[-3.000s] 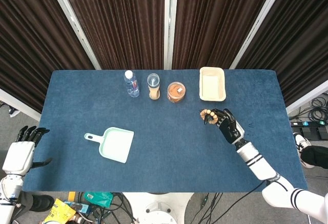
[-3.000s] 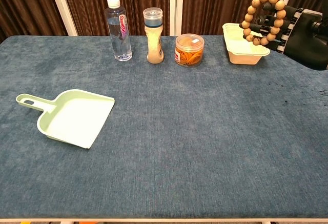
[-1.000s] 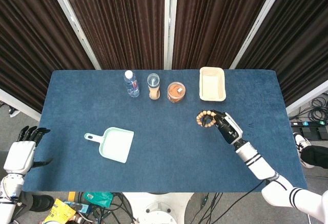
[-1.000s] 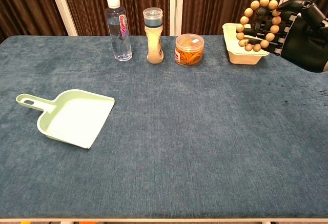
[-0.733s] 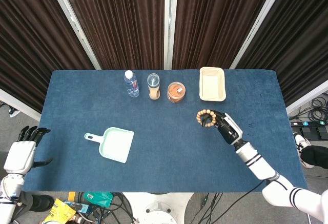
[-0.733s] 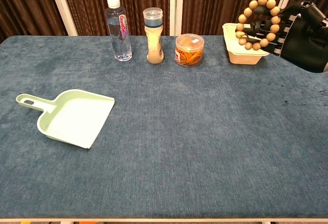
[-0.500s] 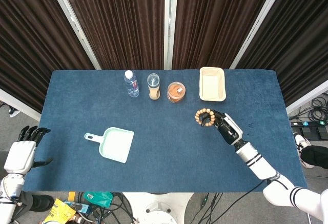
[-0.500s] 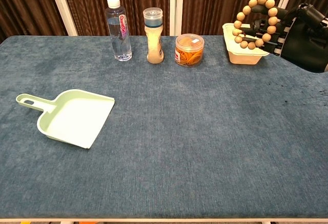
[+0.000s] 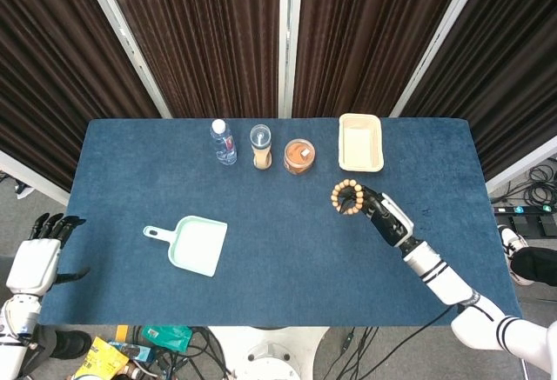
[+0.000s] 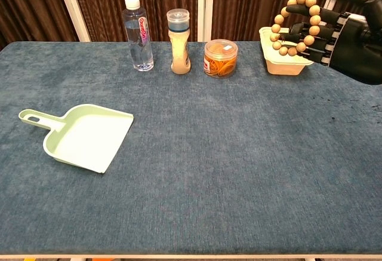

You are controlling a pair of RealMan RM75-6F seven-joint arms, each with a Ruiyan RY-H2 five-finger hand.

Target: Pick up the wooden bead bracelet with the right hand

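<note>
The wooden bead bracelet (image 9: 346,197) (image 10: 296,24) is a ring of round tan beads, lifted off the blue table (image 9: 261,284). My right hand (image 9: 385,215) (image 10: 349,37) holds it, its dark fingers threaded through the ring, right of the table's middle. In the chest view the bracelet hangs in front of the cream tray (image 10: 285,64). My left hand (image 9: 39,254) is open beside the table's left edge, holding nothing; the chest view does not show it.
Along the far edge stand a water bottle (image 9: 223,142), a lidded shaker jar (image 9: 260,146), an orange-filled tub (image 9: 299,156) and a cream tray (image 9: 360,143). A pale green dustpan (image 9: 193,244) lies at the left. Dark curtains hang behind.
My right hand has shifted the bracelet slightly left over the last second, still holding it. The left hand has not moved.
</note>
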